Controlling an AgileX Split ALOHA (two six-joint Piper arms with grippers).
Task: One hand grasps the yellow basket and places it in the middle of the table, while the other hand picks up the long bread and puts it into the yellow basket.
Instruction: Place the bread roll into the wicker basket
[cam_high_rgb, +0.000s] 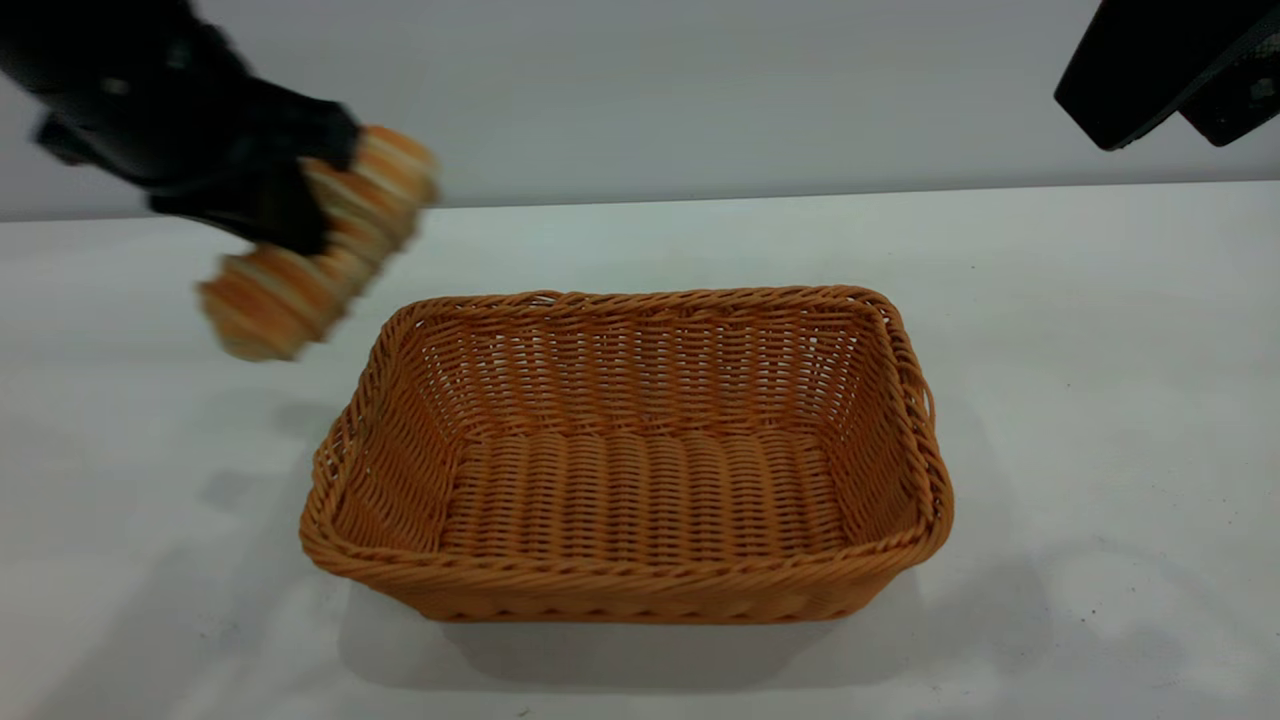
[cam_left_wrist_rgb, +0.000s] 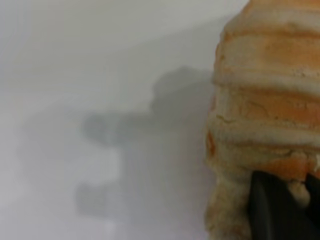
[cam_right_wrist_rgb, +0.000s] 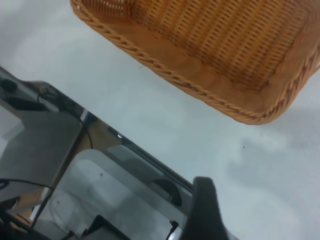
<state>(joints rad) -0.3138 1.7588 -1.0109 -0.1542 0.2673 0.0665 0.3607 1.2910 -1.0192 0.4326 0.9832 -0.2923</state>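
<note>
A rectangular yellow basket (cam_high_rgb: 627, 460) of orange-tan woven wicker is sitting upright near the middle of a plain white table (cam_high_rgb: 1100, 400), its open top facing up and its inside holding nothing. The braided rim is running all the way around it, and the sloping open-weave sides are letting the pale table show through.

Up at the left of the exterior view, the left gripper (cam_high_rgb: 300, 185) is hanging in the air above the table, its black fingers clamping the long bread (cam_high_rgb: 320, 245) across its middle. The roll, striped golden-orange and cream, is tilting down toward the table, its lower end hovering just outside the basket's left rear corner, clear of the rim and clear of the tabletop. It is casting a faint shadow on the table beside the basket.

In the left wrist view the bread (cam_left_wrist_rgb: 265, 125) is filling one side of the frame, with a dark fingertip (cam_left_wrist_rgb: 272, 210) pressing into its crust.

The right gripper (cam_high_rgb: 1170, 65) is raised at the far right corner, well away from the basket; its fingers are apart. Its wrist camera is looking down on one corner of the basket (cam_right_wrist_rgb: 210, 55) and the table edge
</note>
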